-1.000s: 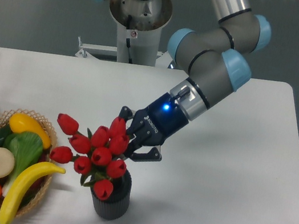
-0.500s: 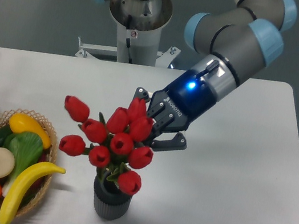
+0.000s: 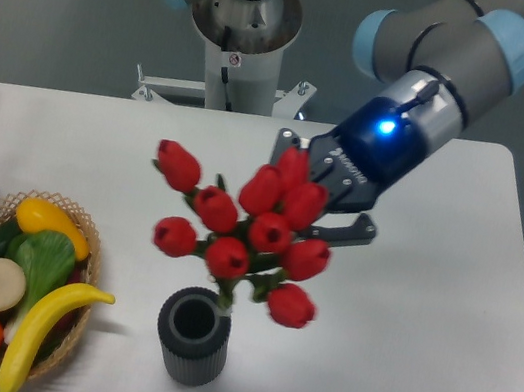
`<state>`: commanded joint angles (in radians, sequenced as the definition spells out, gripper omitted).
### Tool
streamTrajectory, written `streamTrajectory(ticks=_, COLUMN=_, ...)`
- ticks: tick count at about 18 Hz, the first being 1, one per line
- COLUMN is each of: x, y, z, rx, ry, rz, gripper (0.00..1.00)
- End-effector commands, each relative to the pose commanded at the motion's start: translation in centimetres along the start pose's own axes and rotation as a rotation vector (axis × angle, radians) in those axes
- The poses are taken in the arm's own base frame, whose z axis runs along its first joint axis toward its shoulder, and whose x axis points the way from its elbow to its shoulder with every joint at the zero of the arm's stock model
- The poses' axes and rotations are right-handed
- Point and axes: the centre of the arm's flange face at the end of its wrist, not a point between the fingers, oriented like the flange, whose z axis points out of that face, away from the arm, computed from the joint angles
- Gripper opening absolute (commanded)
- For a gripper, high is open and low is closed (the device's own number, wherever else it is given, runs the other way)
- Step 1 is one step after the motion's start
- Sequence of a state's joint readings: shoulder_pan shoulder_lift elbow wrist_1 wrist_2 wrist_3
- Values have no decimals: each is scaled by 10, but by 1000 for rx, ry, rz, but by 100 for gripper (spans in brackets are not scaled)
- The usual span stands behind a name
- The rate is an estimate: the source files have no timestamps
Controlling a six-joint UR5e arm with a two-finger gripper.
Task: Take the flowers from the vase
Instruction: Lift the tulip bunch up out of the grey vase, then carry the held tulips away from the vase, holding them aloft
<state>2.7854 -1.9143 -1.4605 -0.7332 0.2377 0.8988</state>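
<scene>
Wicker basket (image 3: 84,226) of toy produce sits left of the vase (image 3: 193,335). The vase stands upright, mouth open and unoccupied. The flowers (image 3: 245,234) hang above and just right of the vase, clear of its rim. The gripper (image 3: 304,219), upper right of the vase, is clamped on the flowers.

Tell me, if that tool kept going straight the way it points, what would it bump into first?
The tool points down and left, already shut on the flowers. Past them, the line seems to pass above the things on the table, though depth is hard to judge from this single view.
</scene>
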Motion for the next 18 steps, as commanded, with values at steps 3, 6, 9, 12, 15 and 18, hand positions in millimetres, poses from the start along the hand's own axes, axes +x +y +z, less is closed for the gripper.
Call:
streamTrajectory(ticks=3, x=-39, y=33, z=-47, rx=-67, ry=-121, rz=58, gripper=0)
streamTrajectory(ticks=6, x=-58, y=59, z=-72, rx=-265, ry=-273, rz=57, gripper=0)
streamTrajectory(ticks=9, x=-64, y=73, z=-88, rx=-376, ry=-355, rz=38, gripper=0)
streamTrajectory(ticks=12, x=-63, y=78, z=-93, rx=-490, ry=-418, rz=20, gripper=0)
streamTrajectory(ticks=15, x=-60, y=83, z=-89, rx=-677, ry=-491, rz=20, gripper=0)
streamTrajectory(ticks=18, x=-58, y=97, z=-84, rx=-819, ry=-489, rz=31, gripper=0)
